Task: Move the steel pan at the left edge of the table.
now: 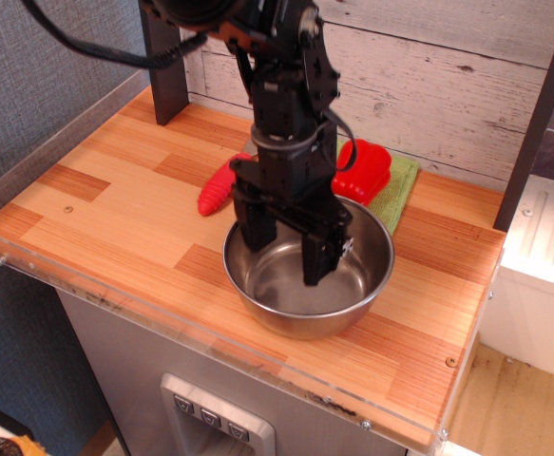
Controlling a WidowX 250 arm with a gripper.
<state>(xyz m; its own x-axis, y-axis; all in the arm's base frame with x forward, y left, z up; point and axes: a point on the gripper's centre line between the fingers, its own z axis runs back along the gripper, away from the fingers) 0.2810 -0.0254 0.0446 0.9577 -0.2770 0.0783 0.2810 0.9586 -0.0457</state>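
**observation.image: jaws down in the steel pan, front-right of desk**

Gripper was low over the steel pan, black jaws spread apart, not clamped on anything. One jaw sat at the pan's far-left rim, inside the bowl. The other reached down inside the bowl. Contact with the rim couldn't be confirmed

Pan sat on the desk toward the front-right, well away from the left edge. Inside of the pan looked bare apart from the jaws and their reflection

Behind the pan: red pepper on a green cloth, cloth just beyond the pan's far rim. Red-handled fork lay left of the arm, handle pointing front-left, head hidden behind the arm

Arm came down from the top of frame, cable looped off to the upper left. Clear plastic edging ran along the desk's front and right side
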